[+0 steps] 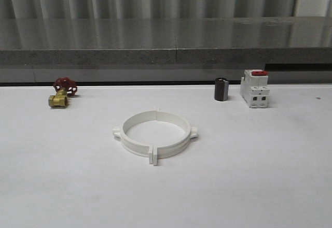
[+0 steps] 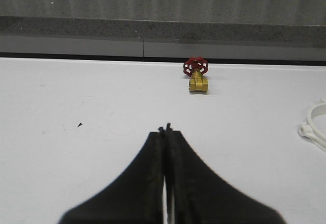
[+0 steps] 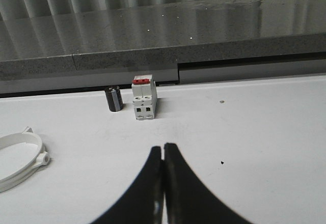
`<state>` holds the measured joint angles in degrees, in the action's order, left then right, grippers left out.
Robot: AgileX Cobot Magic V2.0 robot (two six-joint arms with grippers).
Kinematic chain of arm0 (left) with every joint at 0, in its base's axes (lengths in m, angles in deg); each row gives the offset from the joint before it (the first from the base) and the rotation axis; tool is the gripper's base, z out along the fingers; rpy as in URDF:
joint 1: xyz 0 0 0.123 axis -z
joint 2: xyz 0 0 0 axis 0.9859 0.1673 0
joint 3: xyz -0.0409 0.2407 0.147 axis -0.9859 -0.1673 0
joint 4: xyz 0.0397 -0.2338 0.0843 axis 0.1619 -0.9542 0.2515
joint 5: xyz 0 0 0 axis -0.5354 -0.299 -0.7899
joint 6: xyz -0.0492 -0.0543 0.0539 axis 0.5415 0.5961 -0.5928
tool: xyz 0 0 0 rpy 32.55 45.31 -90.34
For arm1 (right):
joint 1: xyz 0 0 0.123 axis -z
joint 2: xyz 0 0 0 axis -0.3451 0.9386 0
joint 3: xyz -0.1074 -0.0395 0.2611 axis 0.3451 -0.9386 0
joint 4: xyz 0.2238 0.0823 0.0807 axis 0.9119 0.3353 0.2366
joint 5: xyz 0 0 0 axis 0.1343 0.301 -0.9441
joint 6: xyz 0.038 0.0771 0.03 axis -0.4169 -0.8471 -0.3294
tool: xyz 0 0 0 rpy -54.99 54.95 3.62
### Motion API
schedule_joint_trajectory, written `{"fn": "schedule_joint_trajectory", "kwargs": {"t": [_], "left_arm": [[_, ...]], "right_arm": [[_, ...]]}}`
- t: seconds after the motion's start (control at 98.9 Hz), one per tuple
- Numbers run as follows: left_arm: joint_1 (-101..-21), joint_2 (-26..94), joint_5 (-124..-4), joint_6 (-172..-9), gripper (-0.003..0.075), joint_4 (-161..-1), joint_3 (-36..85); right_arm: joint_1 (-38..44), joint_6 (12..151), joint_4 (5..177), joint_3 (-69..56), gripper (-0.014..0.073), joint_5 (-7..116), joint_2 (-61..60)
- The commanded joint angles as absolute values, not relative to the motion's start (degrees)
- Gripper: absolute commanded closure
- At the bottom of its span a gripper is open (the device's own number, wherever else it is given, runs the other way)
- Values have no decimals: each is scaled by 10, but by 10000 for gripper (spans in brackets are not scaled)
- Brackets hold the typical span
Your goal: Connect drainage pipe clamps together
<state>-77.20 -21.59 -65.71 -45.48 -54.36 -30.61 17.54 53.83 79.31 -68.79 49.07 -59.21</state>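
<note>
The two white drainage pipe clamps lie on the white table as one closed ring, their flat end flanges meeting at the near side and at the far side. A small tab sticks out on each side. A piece of the ring's rim, the drainage pipe clamps, shows in the left wrist view, and the drainage pipe clamps in the right wrist view. My left gripper is shut with nothing in it, above bare table. My right gripper is also shut and empty, well apart from the ring.
A brass valve with a red handwheel sits at the back left. A small dark cylinder and a white circuit breaker with a red switch stand at the back right. A grey ledge runs behind the table.
</note>
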Motion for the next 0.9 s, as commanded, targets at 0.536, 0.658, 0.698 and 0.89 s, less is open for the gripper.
{"fn": "schedule_joint_trajectory", "kwargs": {"t": [0.536,0.658,0.698,0.89], "left_arm": [[-794,-253,-537,-448,740,-557,-345],[-794,-253,-537,-448,740,-557,-345],[-794,-253,-537,-448,740,-557,-345],[-794,-253,-537,-448,740,-557,-345]], "right_arm": [[179,540,794,-679,712,448,-603],[179,540,794,-679,712,448,-603],[179,540,794,-679,712,448,-603],[179,540,794,-679,712,448,-603]]}}
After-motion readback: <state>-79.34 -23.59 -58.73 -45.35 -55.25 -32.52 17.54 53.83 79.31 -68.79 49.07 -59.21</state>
